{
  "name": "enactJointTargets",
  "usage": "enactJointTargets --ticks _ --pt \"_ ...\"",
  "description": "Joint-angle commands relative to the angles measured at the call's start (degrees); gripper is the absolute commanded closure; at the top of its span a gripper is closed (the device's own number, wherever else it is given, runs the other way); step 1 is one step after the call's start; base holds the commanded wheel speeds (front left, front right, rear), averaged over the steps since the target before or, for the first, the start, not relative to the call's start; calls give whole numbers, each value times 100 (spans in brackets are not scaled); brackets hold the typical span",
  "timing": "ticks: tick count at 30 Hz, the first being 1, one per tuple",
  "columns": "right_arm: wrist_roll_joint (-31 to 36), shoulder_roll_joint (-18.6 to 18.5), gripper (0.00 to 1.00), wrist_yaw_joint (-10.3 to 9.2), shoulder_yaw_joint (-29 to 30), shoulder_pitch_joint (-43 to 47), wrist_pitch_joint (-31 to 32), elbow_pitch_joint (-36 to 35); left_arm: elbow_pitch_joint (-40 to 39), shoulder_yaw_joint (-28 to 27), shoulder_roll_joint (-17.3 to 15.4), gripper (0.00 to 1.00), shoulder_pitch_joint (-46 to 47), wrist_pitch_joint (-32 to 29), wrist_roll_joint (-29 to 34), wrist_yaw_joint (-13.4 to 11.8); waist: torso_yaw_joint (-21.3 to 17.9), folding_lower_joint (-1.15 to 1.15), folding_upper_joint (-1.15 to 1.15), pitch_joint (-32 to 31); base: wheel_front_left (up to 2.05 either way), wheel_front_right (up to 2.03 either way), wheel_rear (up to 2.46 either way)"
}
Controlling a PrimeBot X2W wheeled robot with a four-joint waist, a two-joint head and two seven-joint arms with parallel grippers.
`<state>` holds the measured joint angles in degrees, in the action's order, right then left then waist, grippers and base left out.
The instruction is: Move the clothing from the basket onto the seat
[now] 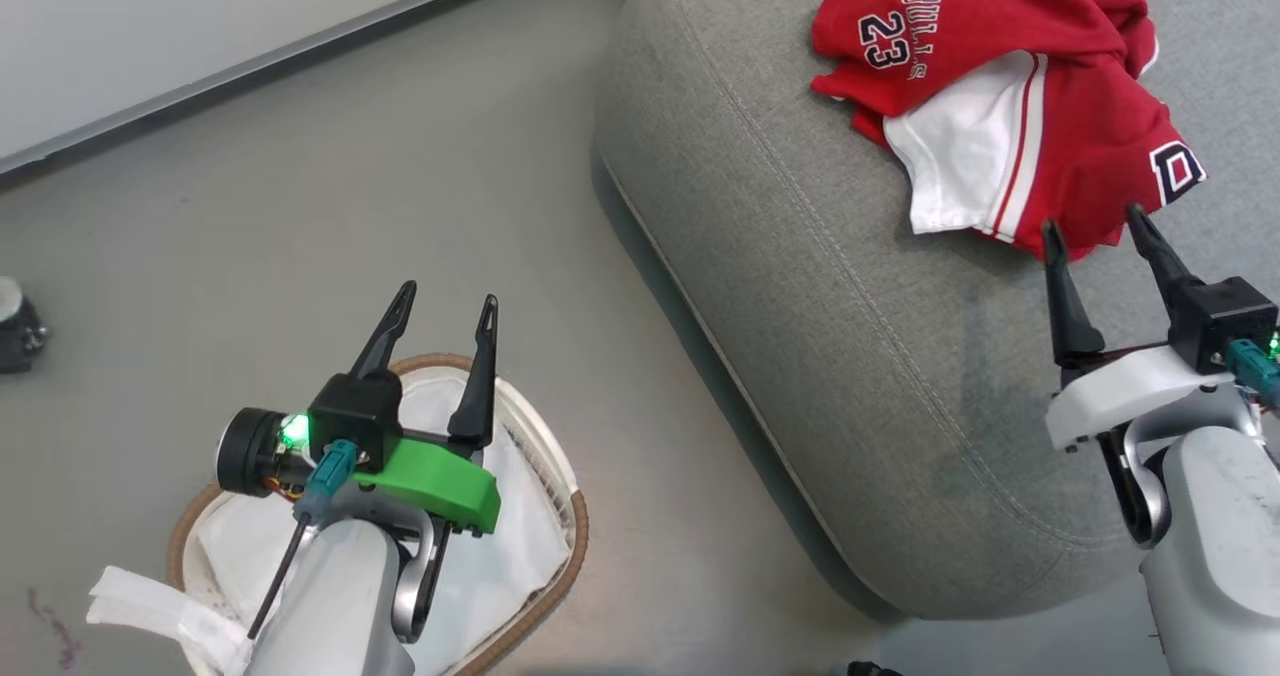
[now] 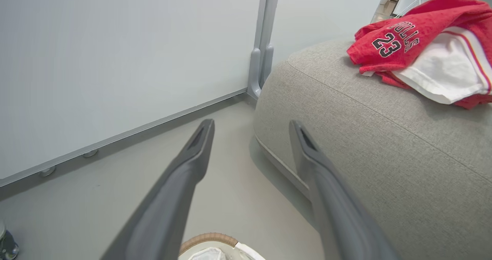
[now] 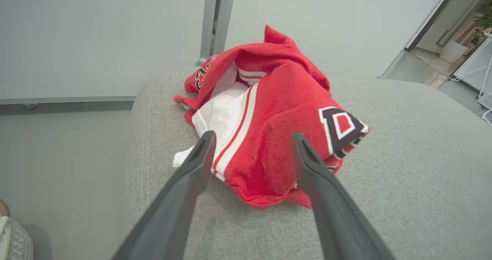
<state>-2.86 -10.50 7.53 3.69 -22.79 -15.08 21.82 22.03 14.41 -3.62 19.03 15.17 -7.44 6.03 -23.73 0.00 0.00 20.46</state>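
1. Seat (image 1: 800, 306): large grey upholstered cushion with a stitched seam. It carries the clothing on its top surface.
2. Floor (image 1: 350, 206): smooth grey. The basket stands on it, apart from the seat.
3. Basket (image 1: 577, 541): oval, with a brown woven rim and a white liner (image 1: 520, 536) inside.
4. Clothing (image 1: 1010, 86): red garment with a white panel and "23" lettering, lying crumpled on the seat, well apart from the basket.
5. Right gripper (image 1: 1090, 218): fingers spread apart, tips at the clothing's near edge, not clamped on it.
6. Left gripper (image 1: 449, 294): fingers spread apart, above the basket.
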Motion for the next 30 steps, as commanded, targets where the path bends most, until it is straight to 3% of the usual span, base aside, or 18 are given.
enactJointTargets --ticks 1,9,17,23,30 --pt "-63 13 0 -8 -112 98 -14 -111 -24 -97 9 0 -126 -3 -52 -63 355 0 0 -297 0 0 0" --pt "-171 125 0 -8 -644 -64 -14 -393 5 -498 58 0 -284 -3 -118 -245 1075 0 0 -601 0 0 0" --pt "-105 300 0 -8 -873 11 -14 -180 116 -950 67 0 -548 -3 -78 -420 1672 0 0 -876 0 0 0" --pt "-25 386 0 -8 -968 183 -14 12 171 -1225 64 0 -790 -3 -80 -503 1974 0 0 -1094 0 0 0" --pt "-53 468 0 -8 -939 420 -13 86 164 -1498 64 0 -1176 -3 -45 -409 2123 0 0 -1347 0 0 0"
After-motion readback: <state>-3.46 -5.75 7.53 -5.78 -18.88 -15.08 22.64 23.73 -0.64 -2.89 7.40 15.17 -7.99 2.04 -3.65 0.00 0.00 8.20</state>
